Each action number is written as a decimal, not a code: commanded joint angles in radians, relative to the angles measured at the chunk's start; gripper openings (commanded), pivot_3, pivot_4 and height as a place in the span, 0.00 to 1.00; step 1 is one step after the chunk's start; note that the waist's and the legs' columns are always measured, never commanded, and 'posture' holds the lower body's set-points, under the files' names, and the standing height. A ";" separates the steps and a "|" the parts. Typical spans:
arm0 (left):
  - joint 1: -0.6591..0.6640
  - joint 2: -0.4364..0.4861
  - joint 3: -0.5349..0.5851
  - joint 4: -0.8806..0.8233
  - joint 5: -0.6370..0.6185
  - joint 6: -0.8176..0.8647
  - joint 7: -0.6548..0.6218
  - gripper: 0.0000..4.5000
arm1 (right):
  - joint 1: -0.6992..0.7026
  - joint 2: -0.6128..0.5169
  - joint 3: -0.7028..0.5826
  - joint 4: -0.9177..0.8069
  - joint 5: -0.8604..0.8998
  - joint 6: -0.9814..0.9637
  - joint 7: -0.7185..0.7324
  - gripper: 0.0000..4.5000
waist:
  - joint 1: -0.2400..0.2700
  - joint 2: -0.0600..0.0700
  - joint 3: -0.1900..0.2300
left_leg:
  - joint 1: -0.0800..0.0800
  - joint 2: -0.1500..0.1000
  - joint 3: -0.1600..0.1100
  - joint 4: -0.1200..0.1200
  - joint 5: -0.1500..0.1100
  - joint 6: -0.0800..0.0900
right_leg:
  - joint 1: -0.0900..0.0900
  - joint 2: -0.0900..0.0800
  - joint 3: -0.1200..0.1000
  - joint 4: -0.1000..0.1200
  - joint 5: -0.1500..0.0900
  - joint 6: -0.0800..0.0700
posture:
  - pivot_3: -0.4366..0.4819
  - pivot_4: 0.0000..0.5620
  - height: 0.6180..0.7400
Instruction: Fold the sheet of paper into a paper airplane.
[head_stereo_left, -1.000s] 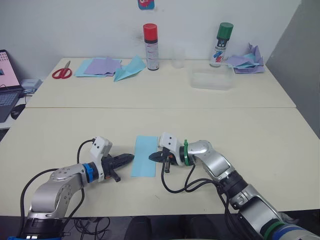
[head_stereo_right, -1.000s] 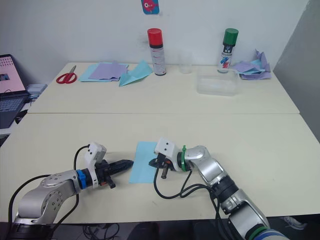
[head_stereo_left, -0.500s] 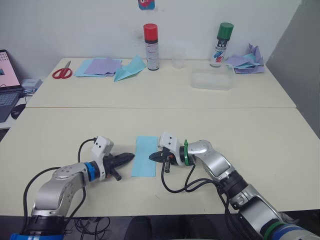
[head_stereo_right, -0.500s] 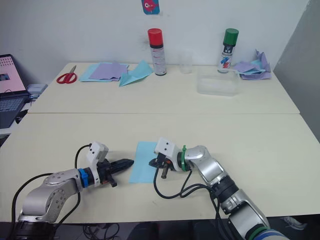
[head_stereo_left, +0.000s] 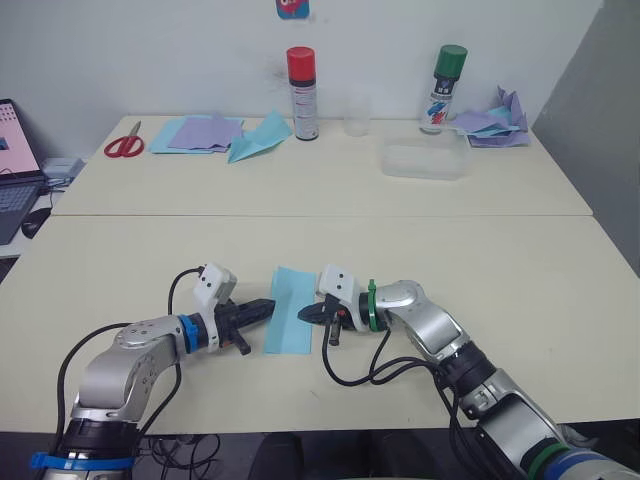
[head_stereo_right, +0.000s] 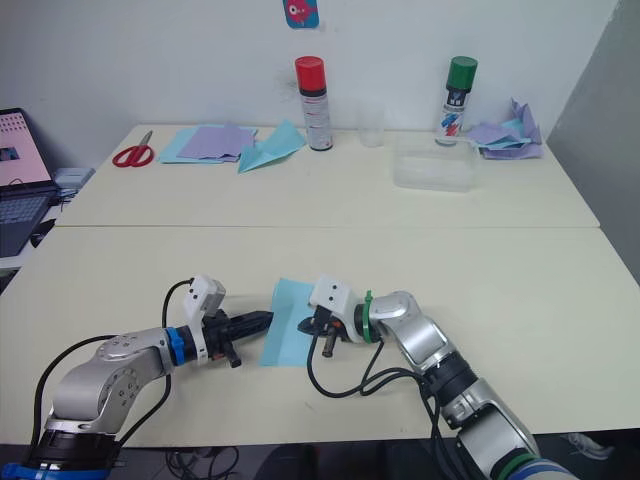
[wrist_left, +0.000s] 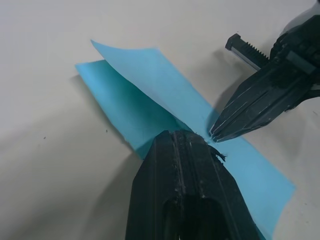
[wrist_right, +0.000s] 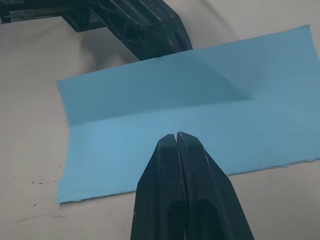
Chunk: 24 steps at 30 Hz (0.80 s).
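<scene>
While the sheet of paper (head_stereo_left: 290, 311) lies on the near table (head_stereo_left: 520, 300) between both grippers, apparently at an early fold along the lengthwise crease. Left gripper (head_stereo_left: 266, 307), fingers closed together, tips at the sheet's left edge and seemingly under it, lifting that half. Right gripper (head_stereo_left: 304, 314), fingers likewise pressed together and gripping nothing, tip planted on the sheet's right half near the crease, pinning it. Next, probably: sweep the raised half over toward the right while holding the pin, then flatten; too fast and thin paper skids or buckles. From the left wrist view, raised flap clearly curling off the table; from the head views, merely a slight tilt. From the right wrist view, a diagonal crease line near one end.
</scene>
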 joint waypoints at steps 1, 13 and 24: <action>-0.003 0.002 -0.023 -0.016 0.024 -0.029 -0.003 0.00 | 0.004 -0.011 -0.035 -0.010 0.015 0.097 -0.026 0.09 | 0.000 0.000 0.000 | 0.000 0.000 0.000 0.000 0.000 0.000 | 0.000 0.000 0.000 0.000 0.000 0.000 | 0.48 0.27 1.00; -0.048 -0.018 -0.035 -0.015 0.023 -0.044 -0.004 0.00 | -0.029 0.052 -0.255 -0.328 0.301 0.750 -0.131 0.57 | 0.006 -0.002 0.003 | -0.016 0.001 -0.001 0.003 0.000 0.000 | -0.014 0.001 -0.001 0.001 0.003 -0.004 | 0.48 0.27 1.00; -0.080 -0.048 -0.047 -0.080 -0.006 -0.016 -0.004 0.00 | -0.093 0.203 -0.491 -0.294 0.425 1.043 -0.339 0.57 | 0.009 -0.002 0.003 | -0.018 -0.001 -0.001 0.002 0.000 0.000 | -0.015 0.000 -0.001 0.000 0.004 -0.003 | 0.48 0.27 1.00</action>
